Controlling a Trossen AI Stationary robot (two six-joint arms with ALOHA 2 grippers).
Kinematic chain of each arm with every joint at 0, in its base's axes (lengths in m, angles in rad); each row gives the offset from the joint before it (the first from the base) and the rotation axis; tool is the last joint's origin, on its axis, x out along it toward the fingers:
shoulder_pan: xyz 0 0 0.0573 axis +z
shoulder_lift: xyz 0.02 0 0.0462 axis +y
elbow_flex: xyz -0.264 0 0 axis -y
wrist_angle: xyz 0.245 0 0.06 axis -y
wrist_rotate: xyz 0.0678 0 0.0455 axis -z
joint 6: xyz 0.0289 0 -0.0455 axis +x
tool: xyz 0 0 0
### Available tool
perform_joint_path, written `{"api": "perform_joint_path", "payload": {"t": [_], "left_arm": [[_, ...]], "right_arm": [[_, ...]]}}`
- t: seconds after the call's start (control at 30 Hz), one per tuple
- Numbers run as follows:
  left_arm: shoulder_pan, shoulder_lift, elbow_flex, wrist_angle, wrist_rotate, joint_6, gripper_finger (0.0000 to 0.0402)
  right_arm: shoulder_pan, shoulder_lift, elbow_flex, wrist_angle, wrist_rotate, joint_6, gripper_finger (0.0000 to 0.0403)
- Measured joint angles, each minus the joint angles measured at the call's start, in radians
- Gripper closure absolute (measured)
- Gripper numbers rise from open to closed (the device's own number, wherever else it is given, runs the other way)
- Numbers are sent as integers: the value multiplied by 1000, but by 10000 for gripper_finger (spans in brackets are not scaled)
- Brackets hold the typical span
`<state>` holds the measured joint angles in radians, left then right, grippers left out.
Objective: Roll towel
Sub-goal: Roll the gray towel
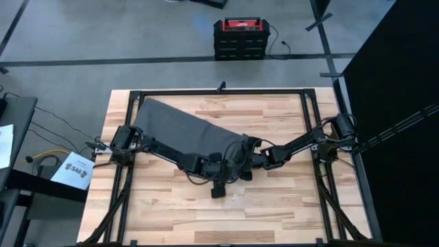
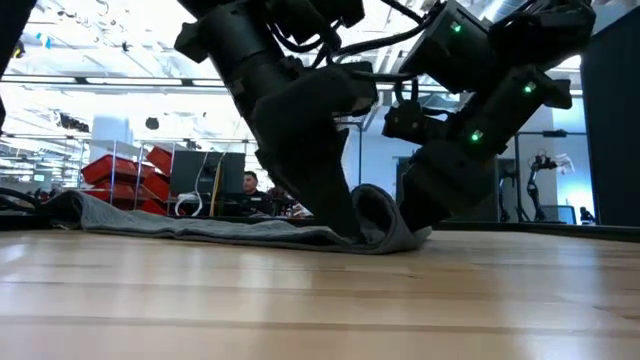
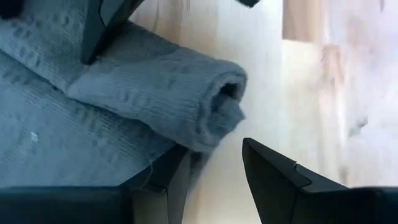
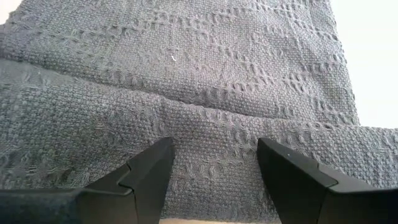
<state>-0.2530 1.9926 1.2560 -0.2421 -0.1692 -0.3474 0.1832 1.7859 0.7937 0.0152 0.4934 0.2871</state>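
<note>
The dark grey towel (image 1: 175, 127) lies flat and slantwise on the wooden table, from the far left toward the middle. Its near-right end is curled into a short roll (image 3: 155, 81), which the low view shows as a raised curl (image 2: 385, 222). Both grippers stand low at that end. My left gripper (image 3: 214, 180) is open at the roll's open end (image 3: 225, 106), one finger over cloth and the other over bare wood. My right gripper (image 4: 214, 168) is open over the roll, with cloth filling its view. My left gripper has one fingertip (image 3: 163, 177) on the towel's flat layer at its edge, just beside the roll's end. The other fingertip stands over bare table and grips nothing. My right gripper comes at the roll slanting down; one finger (image 3: 99, 28) rests on the rolled part's top, away from its open end. Nothing is pinched between its fingers, and the roll lies on the table.
Black frame rails (image 1: 312, 110) run along the table's edges. A red and black case (image 1: 240, 38) stands on the floor beyond the far edge. Bare wood (image 1: 226, 213) stretches across the near half of the table.
</note>
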Motion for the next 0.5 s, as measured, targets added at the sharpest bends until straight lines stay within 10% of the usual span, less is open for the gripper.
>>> {"api": "perform_joint_path", "payload": {"t": [0.5], "left_arm": [[-51, 7, -38, 158, -124, -331, 268]], "right_arm": [[-2, 0, 0, -6, 5, 3, 177]]}}
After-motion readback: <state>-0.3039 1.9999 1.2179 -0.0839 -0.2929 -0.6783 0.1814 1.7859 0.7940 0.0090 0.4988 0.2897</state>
